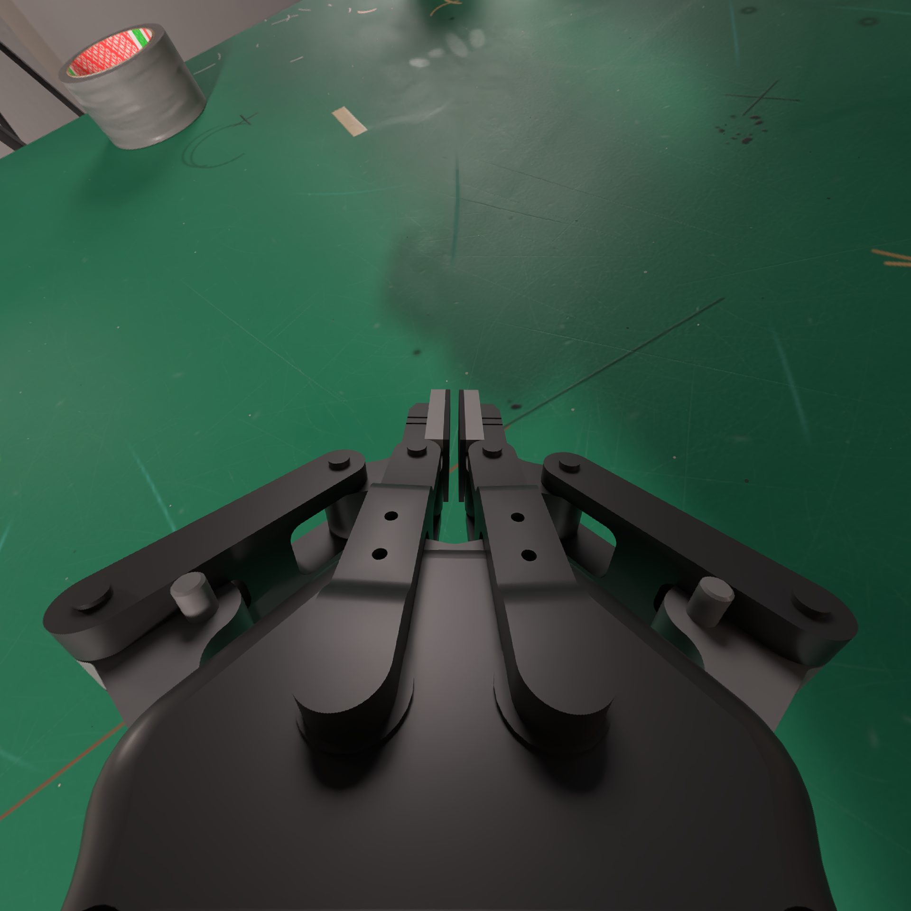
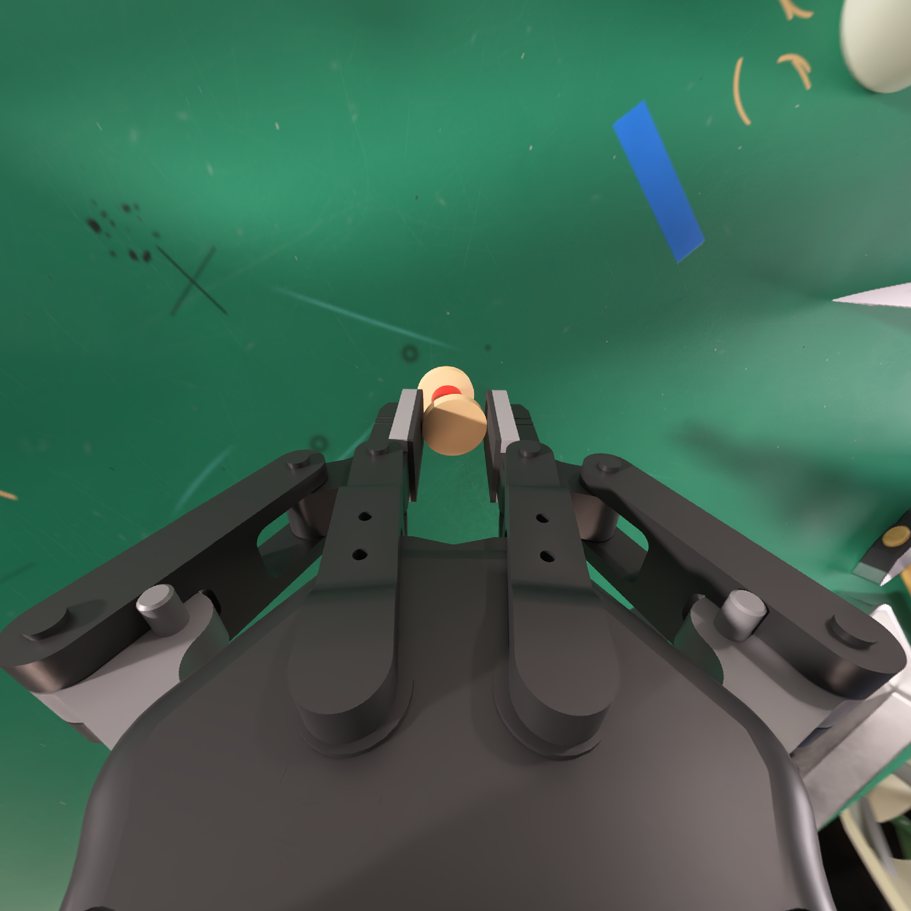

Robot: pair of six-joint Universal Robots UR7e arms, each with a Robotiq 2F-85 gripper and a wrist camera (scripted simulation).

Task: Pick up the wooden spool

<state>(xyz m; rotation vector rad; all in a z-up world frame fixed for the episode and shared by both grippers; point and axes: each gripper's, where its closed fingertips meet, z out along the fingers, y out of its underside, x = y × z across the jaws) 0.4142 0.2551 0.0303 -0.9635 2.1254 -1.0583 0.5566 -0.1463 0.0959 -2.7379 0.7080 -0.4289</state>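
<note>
Right wrist view, near to far. R gripper (image 2: 453,419): jaws part-closed at a narrow gap w/ the wooden spool (image 2: 452,419) clamped between the pads (image 2: 405,414). Grip falls on the rim of the near flange; red thread core and far flange show just beyond the fingertips. Whether the spool is clear of the green mat (image 2: 296,197) can't be told from this angle.

Handling (judged): small, light, rigid wood; smooth round rims, so it may pivot or slip under a rim-only pinch. A hold across the narrower core, or on both flanges, looks more secure.

Orientation: long axis runs roughly along the fingers, pointing away from camera and tilted slightly left; flat end face toward the lens.

Beyond: blue strip (image 2: 658,182) upper right, pale rounded object (image 2: 877,44) at top-right corner.

Left wrist view. L gripper (image 1: 454,414): jaws nearly together, nothing held, above bare mat. Grey tape roll (image 1: 133,93) far upper left.
</note>
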